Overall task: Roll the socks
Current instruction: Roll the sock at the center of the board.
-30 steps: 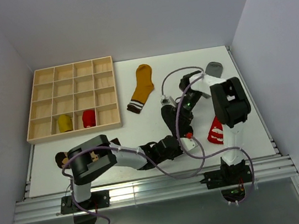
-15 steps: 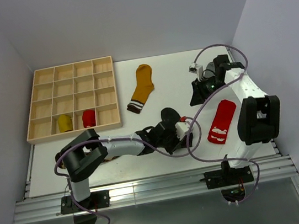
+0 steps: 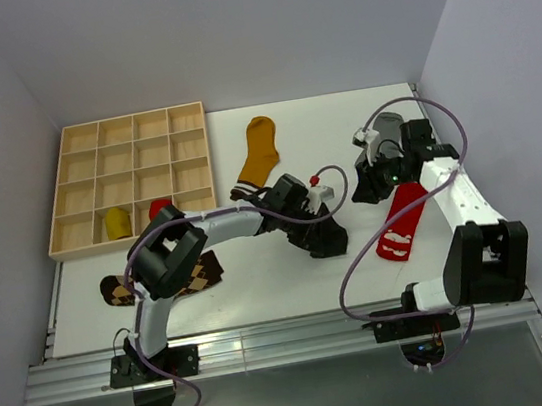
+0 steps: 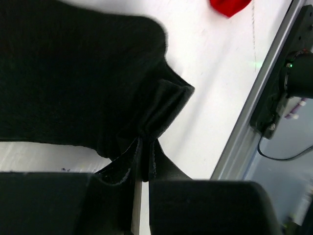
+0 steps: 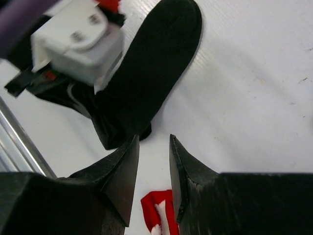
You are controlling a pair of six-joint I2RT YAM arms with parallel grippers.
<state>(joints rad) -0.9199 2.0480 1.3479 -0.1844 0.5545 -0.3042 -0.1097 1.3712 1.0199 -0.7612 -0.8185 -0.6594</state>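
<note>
Your left gripper (image 4: pixel 142 174) is clamped on a pinched fold at the edge of the flat black fabric sock (image 4: pixel 73 73), which spreads ahead of its fingers. This probably anchors the cloth for rolling. Your right gripper (image 5: pixel 153 142) hangs with jaws apart and empty, just short of that sock, apparently ready to assist. The flat red printed sock (image 5: pixel 156 215) lies behind its fingertips.

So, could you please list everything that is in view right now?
Wooden grid tray: one, pale wood, far left.
Rolled mustard yellow sock: one, tray's near row.
Rolled red sock: one, next compartment to its right.
Flat mustard yellow sock: one, right of the tray.
Brown argyle sock: one, near left corner, partly covered.
Black sock: one, table centre.
Red sock with white print: one, right side.
Grey sock: one, far right, partly hidden.
Left fingers: black, shut on the black sock.
Right fingers: black, open, holding nothing.
</note>
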